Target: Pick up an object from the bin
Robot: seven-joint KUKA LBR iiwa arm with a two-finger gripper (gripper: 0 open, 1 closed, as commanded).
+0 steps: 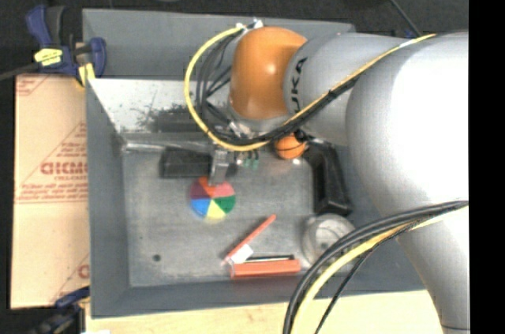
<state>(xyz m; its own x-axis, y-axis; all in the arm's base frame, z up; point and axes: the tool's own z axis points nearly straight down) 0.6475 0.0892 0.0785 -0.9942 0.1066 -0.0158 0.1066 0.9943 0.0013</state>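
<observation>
Gripper (223, 167) is hanging at the upper edge of the multicoloured ball (213, 202), mid-bin, just beside the black block (181, 164). I cannot tell whether it is open or closed. Risk: an off-centre descent is likely sending the ball rolling, or catching the block

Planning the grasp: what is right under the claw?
A multi-coloured ball on the bin floor; the claw covers its far edge. A black block lies beside it, its right end hidden behind the claw.

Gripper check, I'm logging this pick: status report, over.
Gripper low over centre of bin. Multicoloured ball just beneath it, on the floor. Black block close beside gripper, view's left; orange marker lies apart.
</observation>
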